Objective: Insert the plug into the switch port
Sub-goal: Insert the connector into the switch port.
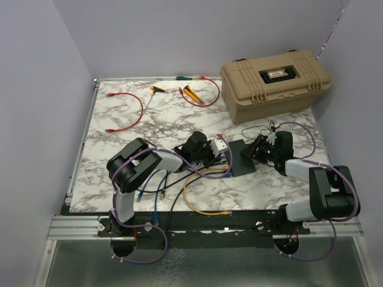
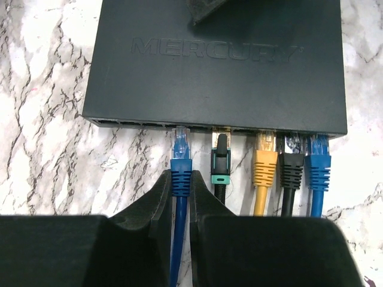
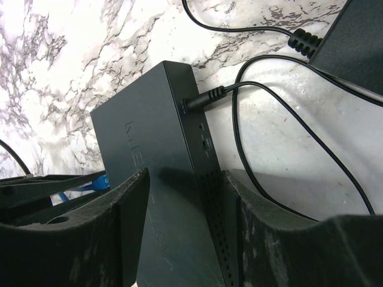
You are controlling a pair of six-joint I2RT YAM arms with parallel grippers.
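Note:
The switch [image 2: 215, 66], a flat dark-grey box with raised lettering, lies on the marble table with its port row facing my left wrist camera. My left gripper [image 2: 181, 182] is shut on the blue plug [image 2: 180, 167] by its ribbed boot. The plug's clear tip touches the port row's edge, left of a black-and-green plug [image 2: 220, 161]; how deep it sits cannot be told. My right gripper [image 3: 185, 179] is shut on the switch [image 3: 149, 131] at its far end, one finger on the top face and the other against the vented side. From above, both grippers meet at the switch [image 1: 242, 156].
Yellow [image 2: 264, 167], black [image 2: 292, 170] and blue [image 2: 318, 167] plugs sit in ports to the right. A thin black power cord [image 3: 257, 89] runs to the adapter [image 3: 353, 42]. A tan case [image 1: 275, 84] stands back right. Red cables [image 1: 128, 110] lie at the back, a yellow cable [image 1: 203, 206] in front.

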